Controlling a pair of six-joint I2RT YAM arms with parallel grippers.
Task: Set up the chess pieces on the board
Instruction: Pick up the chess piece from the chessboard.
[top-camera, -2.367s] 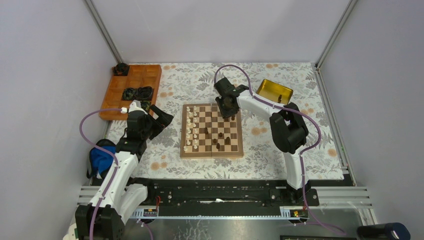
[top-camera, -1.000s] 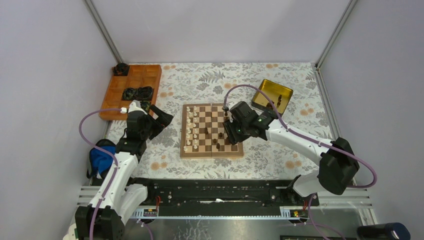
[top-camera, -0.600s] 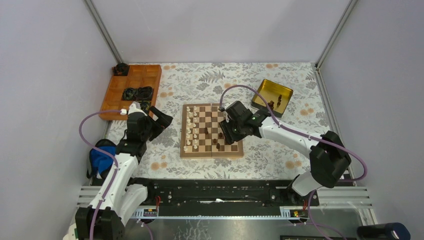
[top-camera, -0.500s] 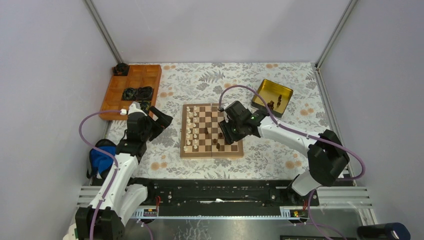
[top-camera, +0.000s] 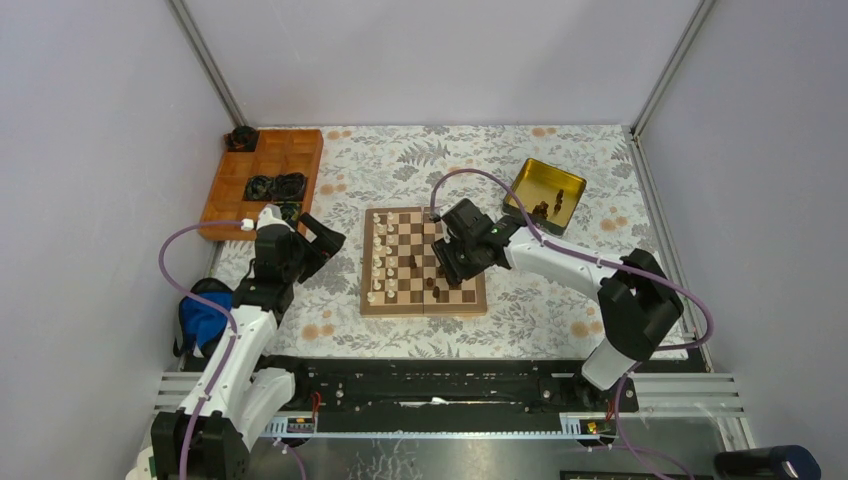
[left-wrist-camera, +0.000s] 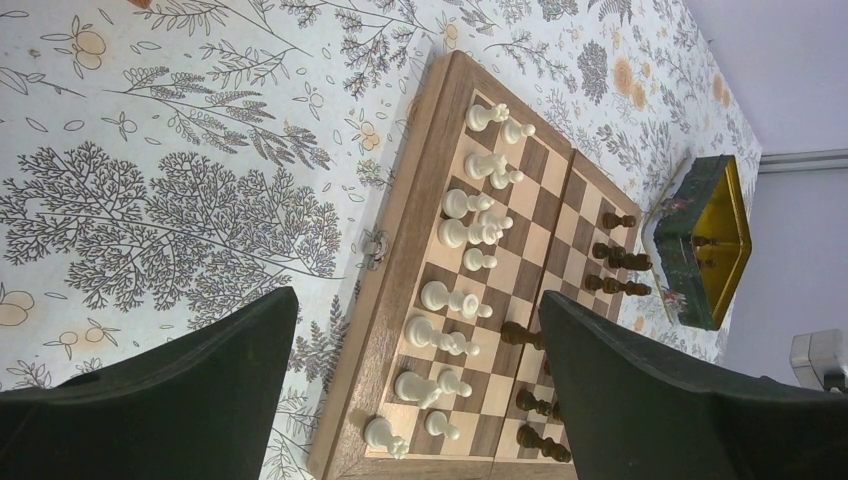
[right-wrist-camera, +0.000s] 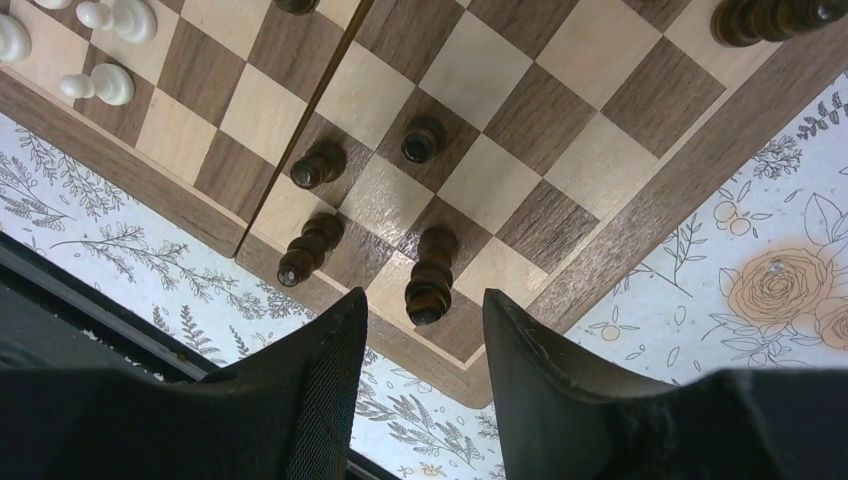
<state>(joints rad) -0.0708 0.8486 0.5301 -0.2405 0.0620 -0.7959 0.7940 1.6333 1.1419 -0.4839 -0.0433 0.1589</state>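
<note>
- The board (top-camera: 410, 311) sits mid-table on the floral cloth (top-camera: 400, 160), between my two arms.
- White pieces (left-wrist-camera: 455, 233): these look done. Two ranks run along the board's left edge, all upright as far as the left wrist cam shows.
- Dark pieces (right-wrist-camera: 322, 163): nowhere near done. I count roughly eight on the board, loosely bunched on the right half and not in two clean ranks.
- One dark straggler (left-wrist-camera: 515, 335) stands in the middle of the board, near the white pawns. It needs to go home.
- Several squares in the two right-hand ranks are bare in the right wrist view.
- More dark men (top-camera: 541, 208) sit in the yellow tin (top-camera: 550, 178), off the board's far right corner. They're too small to count.
- Right gripper (right-wrist-camera: 423, 297) hangs low over the board's near right corner with its jaws about half spread. It straddles a tall dark piece (right-wrist-camera: 433, 262) standing on a square one in from the edge. There's daylight on both sides of the piece, so nothing is pinched.
- Left gripper (left-wrist-camera: 418, 295) is off the board's left side, jaws spread wide, holding nothing.
- My read: a bit past halfway.
- Left to do: empty the tin, pull the stragglers back, fill both dark ranks along the right edge.
</note>
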